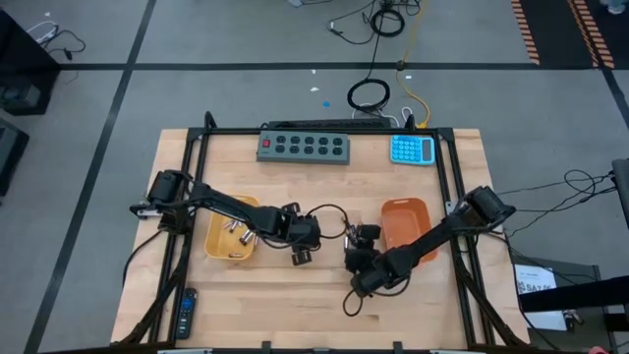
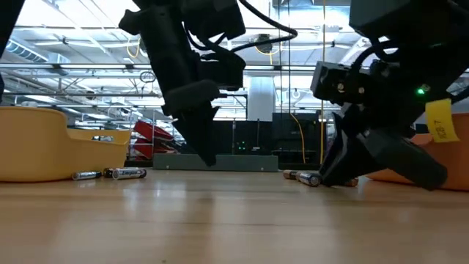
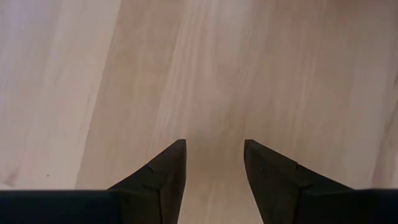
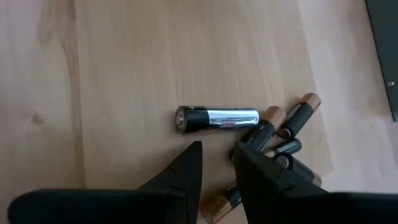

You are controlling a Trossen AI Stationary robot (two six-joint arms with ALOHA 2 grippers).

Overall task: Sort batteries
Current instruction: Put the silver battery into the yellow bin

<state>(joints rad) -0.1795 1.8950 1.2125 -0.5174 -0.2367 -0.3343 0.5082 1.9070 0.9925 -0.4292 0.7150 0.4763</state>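
High view shows both arms bent inward over the wooden desk [image 1: 295, 305], meeting between the yellow tray [image 1: 232, 239] and the orange tray [image 1: 405, 222]. Taking the yellow tray as landmark: the left gripper [image 3: 214, 163] hangs just beside it, on the side facing the orange tray, its fingers [image 3: 165, 180] apart with only bare wood between them. The right gripper [image 4: 217, 163] sits farther out from the yellow tray, close to the orange one, its fingers [image 4: 186, 171] slightly apart and holding nothing, tips just short of a silver battery [image 4: 217, 118] lying flat on the desk. Beside that battery lies a small cluster of thinner dark batteries [image 4: 289, 124] with copper ends, some partly hidden under the finger. A few batteries [image 1: 236, 233] rest inside the yellow tray, and in the low view two more [image 2: 110, 174] lie on the desk right next to its wall; those may be the silvery kind, though they are too small to be sure. Beyond the yellow tray, at the far edge, stand a grey power strip [image 1: 304, 147] and a blue calculator [image 1: 412, 149]
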